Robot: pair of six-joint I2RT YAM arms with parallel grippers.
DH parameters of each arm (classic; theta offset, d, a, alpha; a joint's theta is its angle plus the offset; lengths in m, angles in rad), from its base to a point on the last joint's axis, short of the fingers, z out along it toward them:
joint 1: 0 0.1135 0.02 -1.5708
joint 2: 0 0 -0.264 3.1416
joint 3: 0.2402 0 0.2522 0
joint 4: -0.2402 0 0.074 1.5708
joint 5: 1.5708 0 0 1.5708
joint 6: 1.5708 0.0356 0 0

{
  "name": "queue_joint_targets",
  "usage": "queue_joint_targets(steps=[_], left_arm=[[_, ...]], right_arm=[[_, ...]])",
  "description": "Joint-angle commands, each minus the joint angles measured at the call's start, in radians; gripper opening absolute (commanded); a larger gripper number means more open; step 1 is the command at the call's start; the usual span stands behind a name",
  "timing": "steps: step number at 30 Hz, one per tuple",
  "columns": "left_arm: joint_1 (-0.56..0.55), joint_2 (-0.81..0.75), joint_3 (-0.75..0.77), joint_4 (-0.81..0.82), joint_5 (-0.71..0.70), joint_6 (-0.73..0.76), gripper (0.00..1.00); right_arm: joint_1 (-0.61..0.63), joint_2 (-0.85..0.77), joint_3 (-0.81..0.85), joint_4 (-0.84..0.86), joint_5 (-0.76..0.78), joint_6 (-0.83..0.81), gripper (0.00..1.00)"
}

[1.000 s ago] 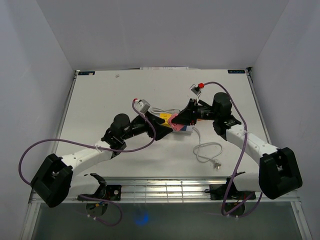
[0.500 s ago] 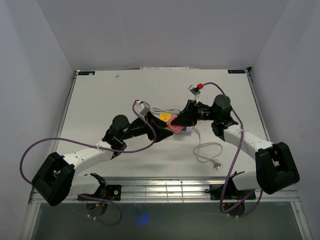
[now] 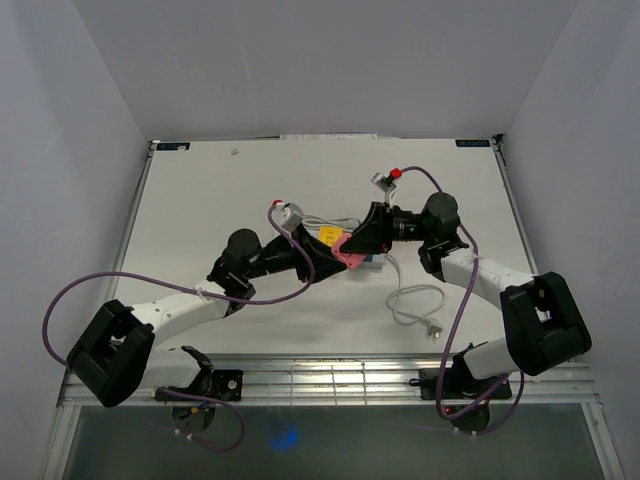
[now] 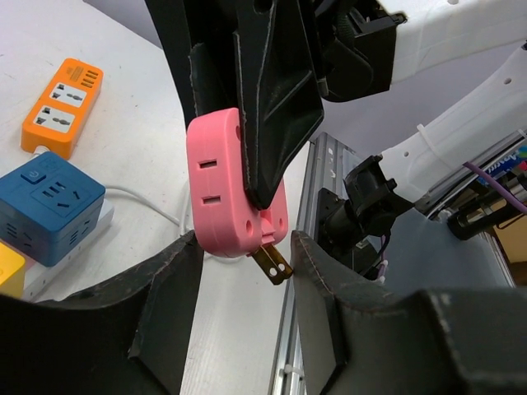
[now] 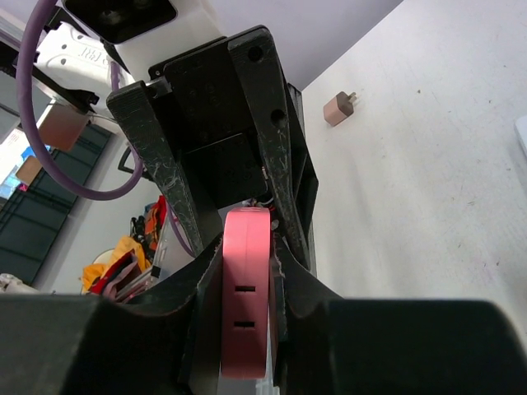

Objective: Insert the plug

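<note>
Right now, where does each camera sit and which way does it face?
Top external: above and behind the bases, looking down on the table; both arms show.
Left wrist: on the left arm, facing the pink plug gripped by the right fingers; its own left fingers flank the prongs.
Right wrist: on the right arm, looking along the right fingers toward the left fingers.
Shared: both wrist views show the pink plug.

Mid-table is crowded: the left hand (image 4: 244,247) flanks the pink plug (image 4: 226,185) pinched in the right hand (image 5: 245,280), beside an orange power strip (image 4: 64,107) and blue socket cube (image 4: 51,202). A white cable (image 3: 415,305) lies near right. The far-left table (image 3: 200,190) lies open.
</note>
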Motion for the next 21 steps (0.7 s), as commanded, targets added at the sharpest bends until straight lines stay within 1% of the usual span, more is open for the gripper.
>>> queue_joint_targets(steps=[1,4,9,18,21], left_arm=[[0.004,-0.026,0.013,0.040,0.012,0.001,0.56],[0.004,-0.023,0.010,0.057,0.022,0.001,0.50],[0.004,-0.026,0.002,0.081,0.042,0.001,0.48],[0.004,-0.032,-0.012,0.116,0.063,0.001,0.34],[0.004,-0.032,-0.010,0.115,0.062,0.000,0.34]], right_arm=[[0.013,0.005,0.003,0.071,-0.023,0.017,0.08],[0.017,0.008,0.004,0.073,-0.026,0.017,0.08],[0.019,0.010,0.004,0.074,-0.026,0.017,0.08],[0.019,0.012,0.001,0.089,-0.031,0.028,0.08],[0.019,0.012,0.001,0.091,-0.030,0.030,0.08]])
